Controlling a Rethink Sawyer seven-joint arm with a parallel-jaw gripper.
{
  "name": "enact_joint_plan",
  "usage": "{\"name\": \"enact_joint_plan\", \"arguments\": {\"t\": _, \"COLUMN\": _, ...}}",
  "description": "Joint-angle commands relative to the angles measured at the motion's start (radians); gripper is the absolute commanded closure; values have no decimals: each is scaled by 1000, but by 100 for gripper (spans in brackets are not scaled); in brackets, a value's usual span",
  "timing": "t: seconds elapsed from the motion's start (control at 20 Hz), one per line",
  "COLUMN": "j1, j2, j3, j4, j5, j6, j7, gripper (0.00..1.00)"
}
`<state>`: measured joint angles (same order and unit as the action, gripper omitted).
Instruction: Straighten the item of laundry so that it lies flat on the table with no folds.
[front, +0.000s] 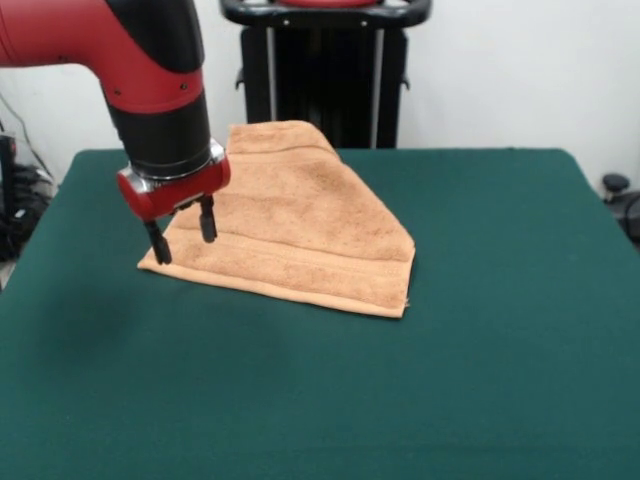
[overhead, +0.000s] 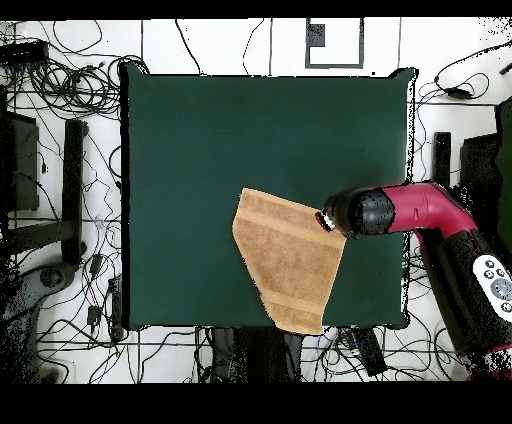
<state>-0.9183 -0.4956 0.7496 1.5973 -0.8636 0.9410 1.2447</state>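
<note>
On my front view, the arm (front: 120, 60) comes in from the upper left, red and black, bending down over the table (front: 500, 380). Below it the gripper (front: 183, 233) hangs over the towel's left corner, its two dark fingers (front: 158, 243) spread apart with a clear gap between them. One finger tip sits right at the towel's left edge, the other over the cloth just inside it; I cannot tell whether either tip touches the fabric.

Right of the gripper lies the towel (front: 300, 230), light orange-tan, on the far half of the table. It is not flat: it shows an uneven, roughly five-sided outline with a slanted right edge, and a woven band runs along its near edge. Its far end reaches the table's far edge, just in front of the black pedestal (front: 325, 70).

From overhead, the towel (overhead: 290, 260) lies left of the gripper (overhead: 327, 219), its lower tip hanging at the table's (overhead: 200, 150) bottom edge, and the arm (overhead: 420, 210) comes in from the right.
</note>
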Motion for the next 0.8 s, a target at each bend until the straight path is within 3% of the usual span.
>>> {"name": "enact_joint_plan", "arguments": {"t": 0.05, "j1": 55, "j2": -39, "j3": 72, "j4": -9, "j5": -1, "j6": 45, "j7": -324, "gripper": 0}}
{"name": "enact_joint_plan", "arguments": {"t": 0.8, "j1": 51, "j2": 18, "j3": 61, "j4": -97, "j5": -1, "j6": 74, "j7": -388, "gripper": 0}}
